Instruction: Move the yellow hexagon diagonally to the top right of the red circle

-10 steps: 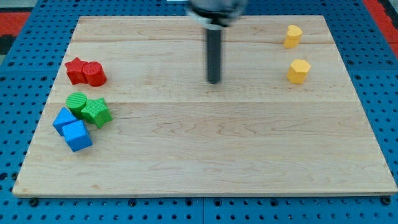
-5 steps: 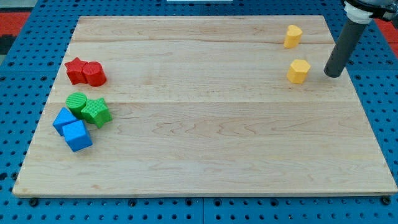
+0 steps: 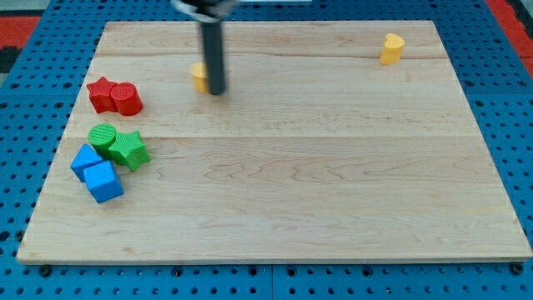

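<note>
Now, starting at the view's left, two blue blocks sit at about eight o'clock on the table [image 3: 275,208]: a blue block [image 3: 84,158] of unclear shape and, touching it on its lower right, a blue cube [image 3: 104,181]. Just above them lie a green circle [image 3: 102,137] and a green star [image 3: 129,150], touching each other, the star at roughly four o'clock from the circle. Further up, at about ten o'clock on the table, a red star [image 3: 101,93] and the red circle [image 3: 127,99] press side by side, the circle on the view's right.

Moving rightward, the yellow hexagon [image 3: 199,76] rests at roughly two o'clock from the red circle, apart from it, higher and to the view's right. Most of it is hidden behind the dark rod, so only its left edge shows. My tip [image 3: 216,90] stands right against the hexagon on its right side, at about four o'clock from it; whether they actually touch cannot be told. The rod carries no jaws, so there is nothing to release or clench.

Far across, near one o'clock on the table, a second yellow block [image 3: 391,48] stands alone, well apart from everything else; its exact shape is hard to make out.
</note>
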Tool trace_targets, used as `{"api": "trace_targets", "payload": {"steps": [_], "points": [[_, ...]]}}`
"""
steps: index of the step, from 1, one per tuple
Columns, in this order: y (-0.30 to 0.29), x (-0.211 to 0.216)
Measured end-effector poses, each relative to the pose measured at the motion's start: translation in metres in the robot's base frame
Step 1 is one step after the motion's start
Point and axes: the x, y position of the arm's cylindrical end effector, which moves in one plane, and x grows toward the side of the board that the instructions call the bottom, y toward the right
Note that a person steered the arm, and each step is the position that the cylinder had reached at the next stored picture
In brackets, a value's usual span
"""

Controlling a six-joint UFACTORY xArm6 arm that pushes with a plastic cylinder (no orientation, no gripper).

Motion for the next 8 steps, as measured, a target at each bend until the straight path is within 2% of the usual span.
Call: {"api": "trace_targets", "payload": {"steps": [1,2,3,4,5,6,7,8], "points": [[0.064,-0.050],[-0.039,-0.040],[-0.070,-0.021],[-0.063,-0.033],[-0.021,-0.031],[0.111,-0.017],[0.256,-0.022],[0.338,-0.097]]}}
